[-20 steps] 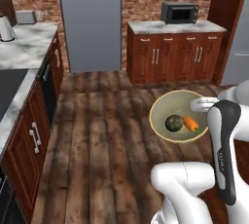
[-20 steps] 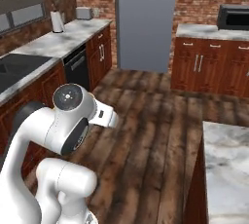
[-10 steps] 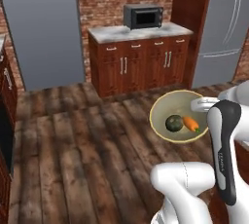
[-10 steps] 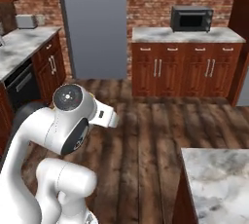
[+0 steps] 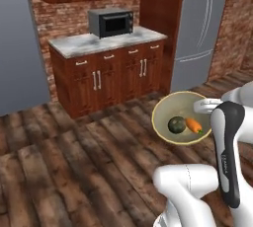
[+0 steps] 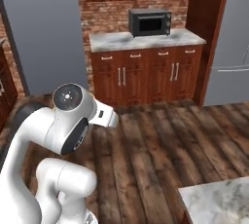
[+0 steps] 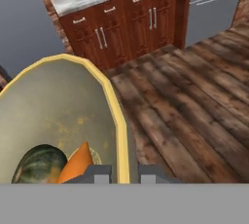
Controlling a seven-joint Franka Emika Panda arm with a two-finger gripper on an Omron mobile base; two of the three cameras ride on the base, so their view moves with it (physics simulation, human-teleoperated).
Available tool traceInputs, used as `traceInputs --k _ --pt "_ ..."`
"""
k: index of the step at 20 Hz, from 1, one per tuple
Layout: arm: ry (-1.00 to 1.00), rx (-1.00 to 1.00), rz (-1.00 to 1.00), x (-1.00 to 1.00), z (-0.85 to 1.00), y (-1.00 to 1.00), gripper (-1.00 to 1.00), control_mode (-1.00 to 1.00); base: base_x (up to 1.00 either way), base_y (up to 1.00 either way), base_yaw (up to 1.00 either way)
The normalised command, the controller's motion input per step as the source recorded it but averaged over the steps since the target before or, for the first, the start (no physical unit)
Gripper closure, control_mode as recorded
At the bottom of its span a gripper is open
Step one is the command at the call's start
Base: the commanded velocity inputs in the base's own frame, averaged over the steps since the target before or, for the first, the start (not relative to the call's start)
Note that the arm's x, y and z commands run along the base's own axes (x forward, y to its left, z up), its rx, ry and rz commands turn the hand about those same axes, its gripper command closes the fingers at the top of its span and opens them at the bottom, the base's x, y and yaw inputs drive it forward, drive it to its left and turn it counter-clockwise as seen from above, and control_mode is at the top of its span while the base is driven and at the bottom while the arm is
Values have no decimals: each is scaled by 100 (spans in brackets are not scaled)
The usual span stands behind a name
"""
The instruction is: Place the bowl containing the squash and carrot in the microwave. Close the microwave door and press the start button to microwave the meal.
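My gripper (image 7: 122, 174) is shut on the olive-yellow rim of the tan bowl (image 7: 58, 116), one finger inside the rim and one outside. The bowl (image 5: 179, 116) hangs above the wooden floor beside my arm, level enough that its load stays in. Inside it lie the dark green squash (image 5: 176, 125) and the orange carrot (image 5: 193, 125), side by side; the squash (image 7: 39, 165) and carrot (image 7: 78, 163) also show near my fingers. The grey microwave (image 5: 112, 22) stands far off on a counter, its dark front toward me. The microwave (image 6: 150, 22) has its door shut.
Red-brown cabinets (image 5: 111, 75) under a pale stone counter (image 5: 106, 41) carry the microwave. A tall steel fridge (image 5: 205, 23) stands to their right, a grey panel (image 5: 17, 48) to their left. A stone island corner (image 6: 219, 198) is near on the right. Wooden floor (image 6: 160, 140) lies between.
The whole picture has swung sideways, so the base has turned. The microwave counter now sits nearer the middle and larger. The bowl keeps its place in the gripper.
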Motion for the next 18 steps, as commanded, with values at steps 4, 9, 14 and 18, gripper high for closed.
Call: traceInputs --k 4,9,14,18 --pt "0 0 0 0 0 0 100 100 100 0 -44" --pt "0 0 0 0 0 0 100 100 100 0 -46" --pt "0 0 0 0 0 0 100 100 100 0 -48" --pt "0 0 0 0 0 0 100 100 100 0 -48"
